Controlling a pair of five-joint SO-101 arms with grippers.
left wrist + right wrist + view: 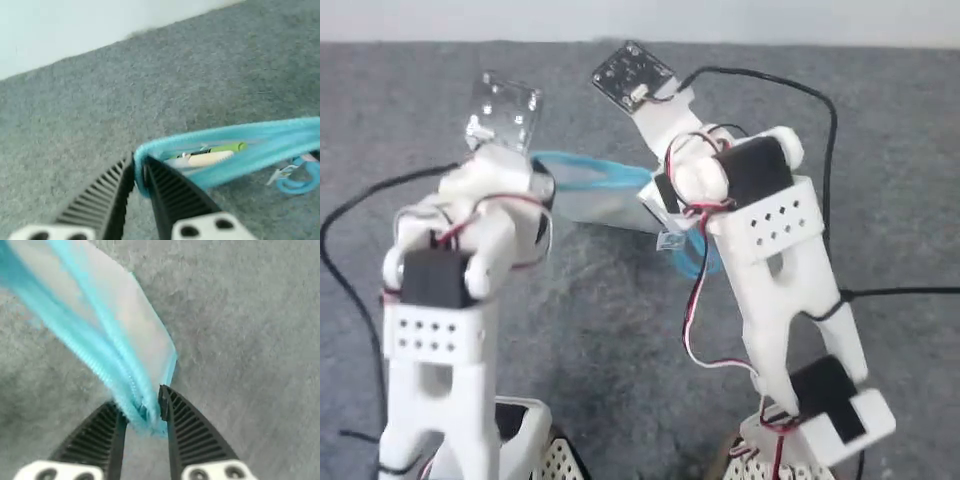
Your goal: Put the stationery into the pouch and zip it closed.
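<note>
A clear pouch (592, 190) with blue trim hangs stretched between the two arms above the grey carpet. My left gripper (139, 165) is shut on one end of the pouch (250, 147). Inside lie a green pen (220, 148) and a white stick-shaped item (202, 160). My right gripper (141, 402) is shut on the other end of the pouch (130, 325), right at the blue zipper (112, 365). From above, the left gripper (548, 187) and right gripper (662, 207) face each other. A blue cord loop (692, 262) dangles at the right gripper's end, the same loop (300, 182) showing beyond the pen.
Grey carpet (620, 330) covers the table, with a pale wall (75, 25) along its far side. Black cables (790, 85) trail from both arms. The arm bases (535, 440) stand at the near edge.
</note>
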